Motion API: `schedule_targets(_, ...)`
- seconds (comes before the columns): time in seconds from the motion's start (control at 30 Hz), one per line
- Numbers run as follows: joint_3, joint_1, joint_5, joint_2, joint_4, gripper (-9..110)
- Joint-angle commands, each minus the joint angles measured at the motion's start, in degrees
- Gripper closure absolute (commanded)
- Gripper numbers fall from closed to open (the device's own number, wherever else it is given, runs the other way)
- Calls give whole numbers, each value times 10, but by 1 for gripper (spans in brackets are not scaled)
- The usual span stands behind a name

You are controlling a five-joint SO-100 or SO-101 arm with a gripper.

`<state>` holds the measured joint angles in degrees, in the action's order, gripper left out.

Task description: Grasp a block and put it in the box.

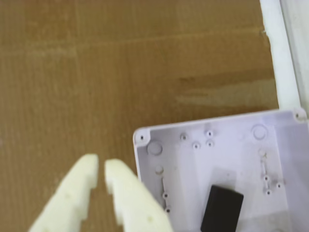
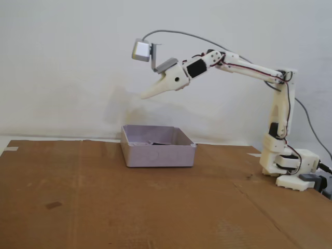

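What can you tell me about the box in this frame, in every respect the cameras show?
The box is a shallow, open-topped rectangular tray of pale lavender-grey plastic with rounded corners. It sits flat on the brown cardboard surface. The wrist view shows moulded bosses and screw holes across its floor and a black block lying inside. The gripper hangs above it, touching nothing.

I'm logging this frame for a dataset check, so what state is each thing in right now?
Gripper: nearly shut, holding nothing, raised above the box.
Block: lying on the box floor, free of the gripper.
Box: open-topped, upright on the cardboard, holding the block.
Cardboard: lying flat, bare around the box.
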<state>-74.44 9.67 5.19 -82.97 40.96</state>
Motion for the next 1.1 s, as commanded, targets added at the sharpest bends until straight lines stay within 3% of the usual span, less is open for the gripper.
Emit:
schedule_targets(0.0,-11,-11,2,-113,-20,101)
schedule_targets(1.07,-401,-25,3,-489,-22,101)
